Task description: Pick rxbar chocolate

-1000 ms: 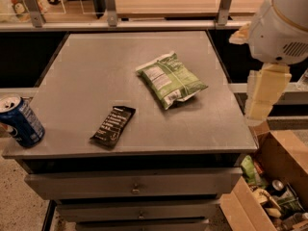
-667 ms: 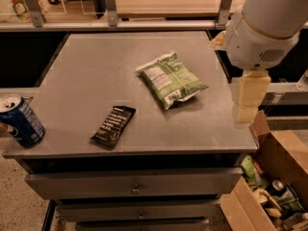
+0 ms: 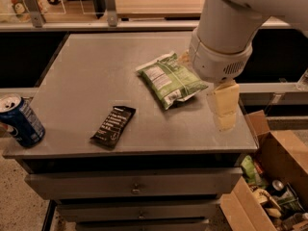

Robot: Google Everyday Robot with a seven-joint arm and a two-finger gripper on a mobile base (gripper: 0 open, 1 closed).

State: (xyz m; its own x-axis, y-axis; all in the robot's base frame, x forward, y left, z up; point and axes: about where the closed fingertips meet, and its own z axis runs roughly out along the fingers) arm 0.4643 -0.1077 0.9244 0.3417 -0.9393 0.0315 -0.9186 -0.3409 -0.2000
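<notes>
The rxbar chocolate [image 3: 113, 125] is a small flat black wrapper with white text. It lies flat near the front edge of the grey table [image 3: 96, 66], left of centre. My gripper [image 3: 224, 106] hangs below the big white arm housing [image 3: 224, 32], over the table's front right part. It is well to the right of the bar and touches nothing.
A green-and-white snack bag [image 3: 169, 79] lies mid-table, just left of the arm. A blue soda can [image 3: 19, 121] stands at the front left corner. An open cardboard box [image 3: 274, 177] with clutter sits on the floor to the right. Drawers [image 3: 134, 186] are below the tabletop.
The arm has swung left and forward, from beyond the table's right edge to over its right side. The bar, the bag and the can have not moved.
</notes>
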